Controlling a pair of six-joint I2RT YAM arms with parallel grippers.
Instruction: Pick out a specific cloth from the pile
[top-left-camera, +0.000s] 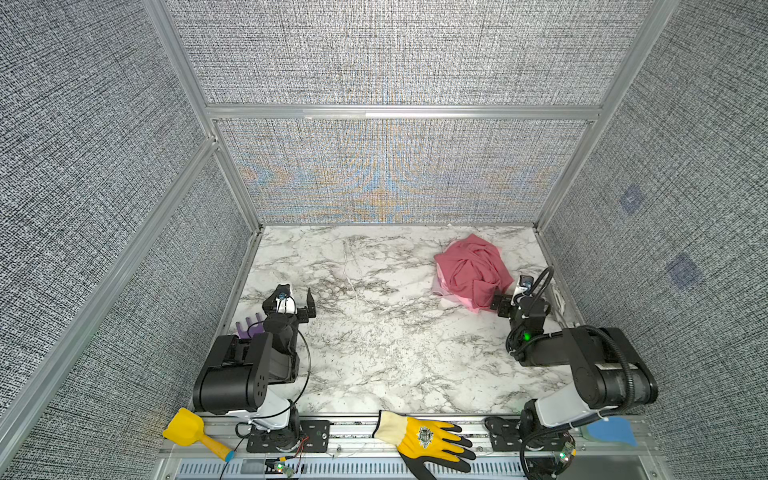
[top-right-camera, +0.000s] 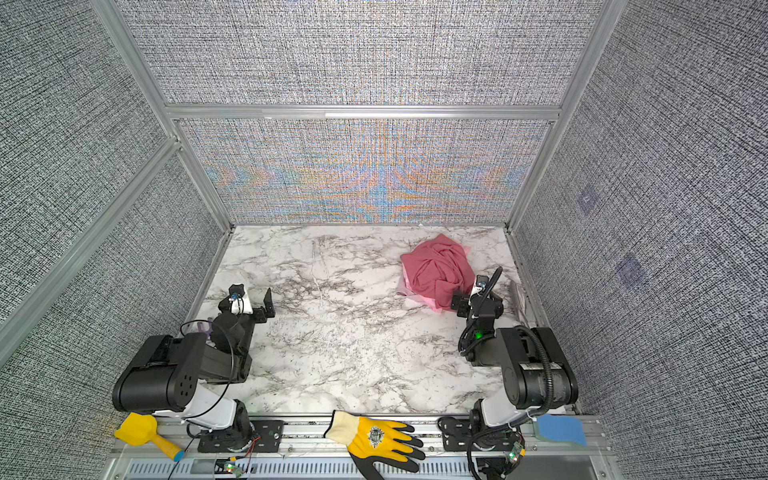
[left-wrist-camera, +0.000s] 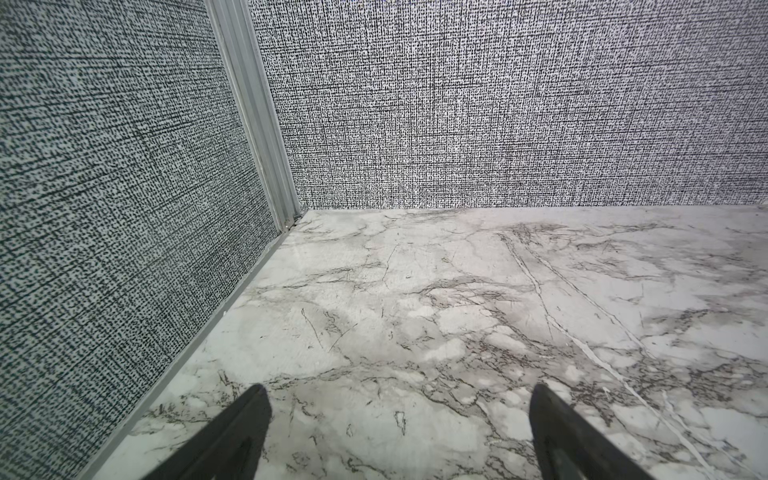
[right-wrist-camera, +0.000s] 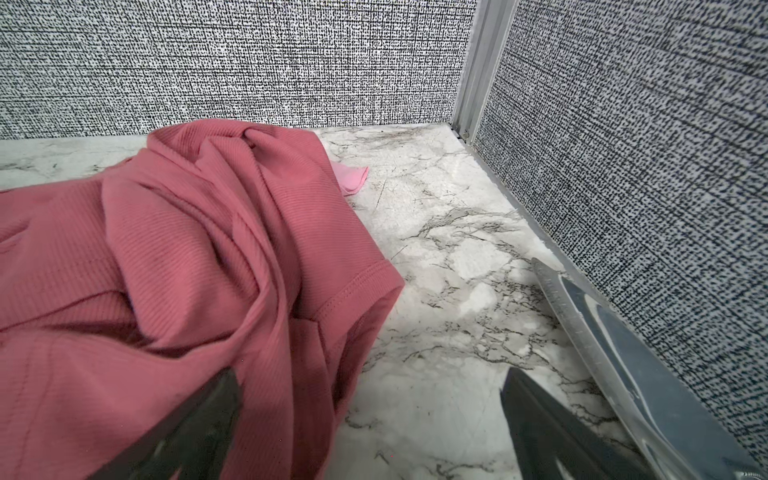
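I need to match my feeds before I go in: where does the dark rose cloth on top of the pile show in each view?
Top view: dark rose cloth, far right of the table, near the back wall.
Top view: same cloth, far right, near the back wall.
Left wrist: not in it, only bare marble.
Right wrist: fills the left half, behind one finger of the right end effector.
Shared landmark: the pale pink edge peeking out beneath it.

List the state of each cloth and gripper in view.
dark rose-red cloth: crumpled on top of the pile.
bright pink cloth: edge showing underneath.
palest pink cloth: mostly buried.
left gripper: open, empty.
right gripper: open at the pile's edge.
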